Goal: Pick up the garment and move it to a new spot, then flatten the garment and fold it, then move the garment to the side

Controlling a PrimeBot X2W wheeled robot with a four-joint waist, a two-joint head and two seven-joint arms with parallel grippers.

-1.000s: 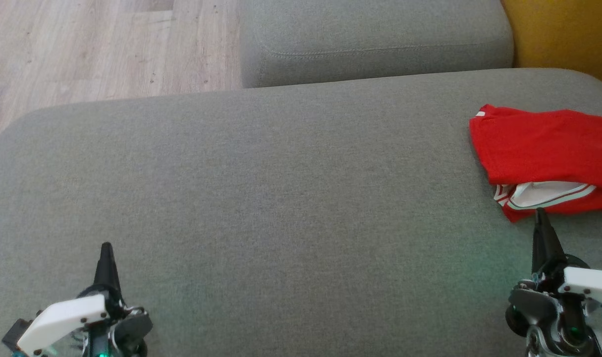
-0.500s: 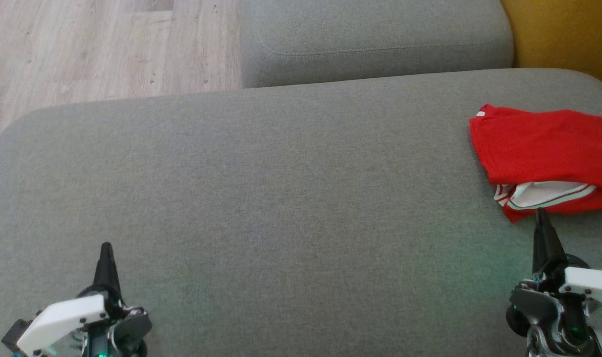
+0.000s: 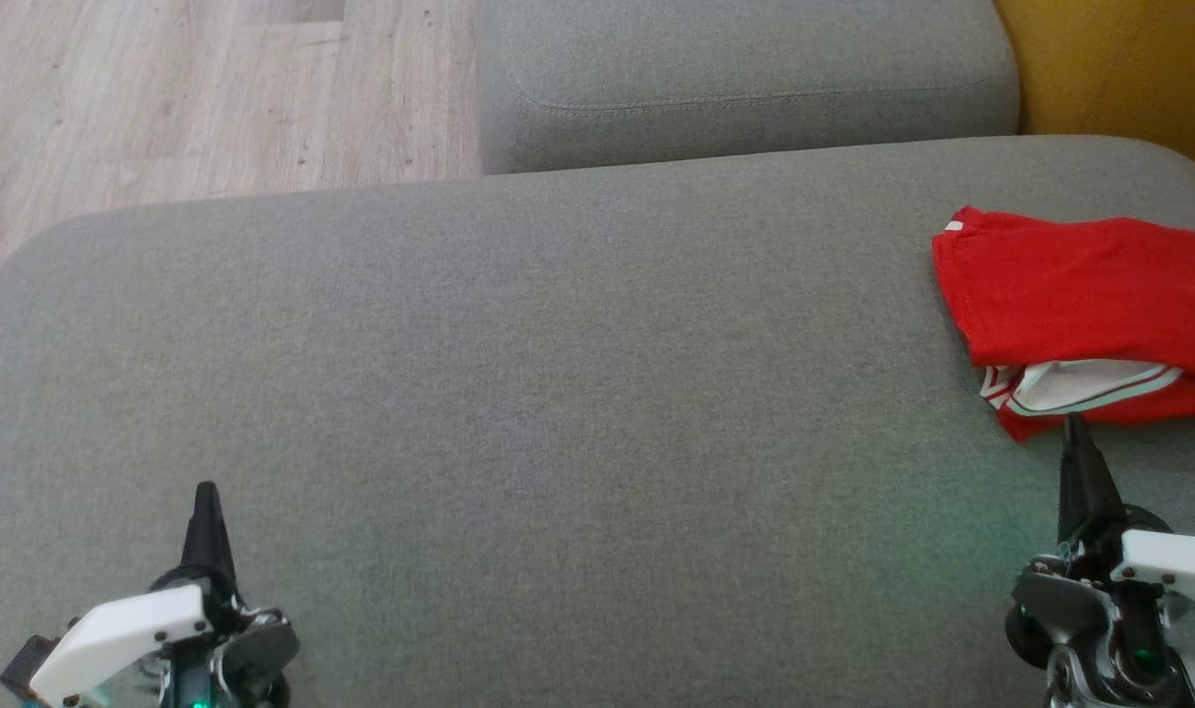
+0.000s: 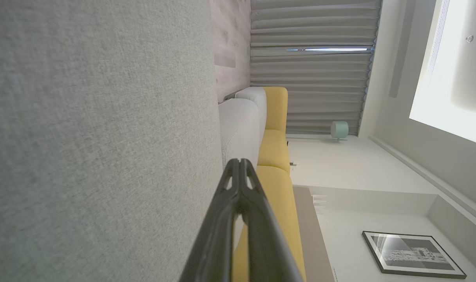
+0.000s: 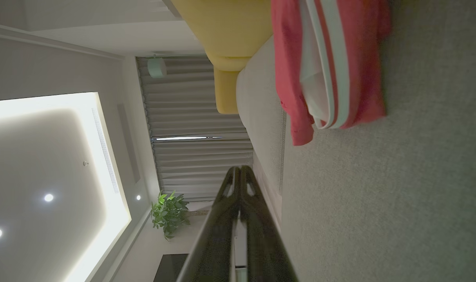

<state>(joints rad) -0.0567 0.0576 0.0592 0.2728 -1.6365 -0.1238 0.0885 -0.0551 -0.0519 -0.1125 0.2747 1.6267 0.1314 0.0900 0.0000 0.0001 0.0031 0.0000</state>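
Observation:
The garment (image 3: pixel 1079 295) is a red shirt with white and pale striped trim, folded into a compact pile at the right edge of the grey sofa seat (image 3: pixel 558 393). In the right wrist view the garment (image 5: pixel 328 66) lies ahead of my fingers, trim facing them. My right gripper (image 3: pixel 1074 423) hovers just short of the garment's near edge, fingers pressed together and holding nothing. My left gripper (image 3: pixel 207 489) rests low at the front left of the seat, also shut and empty. Each wrist view shows its gripper, the left (image 4: pixel 240 161) and the right (image 5: pixel 239 168), with fingertips touching.
A second grey cushion (image 3: pixel 745 79) butts against the seat's far side. A yellow sofa part (image 3: pixel 1118 69) stands at the far right. Wooden floor (image 3: pixel 164 98) lies beyond the seat's far left edge. Wide bare seat fabric stretches between the two grippers.

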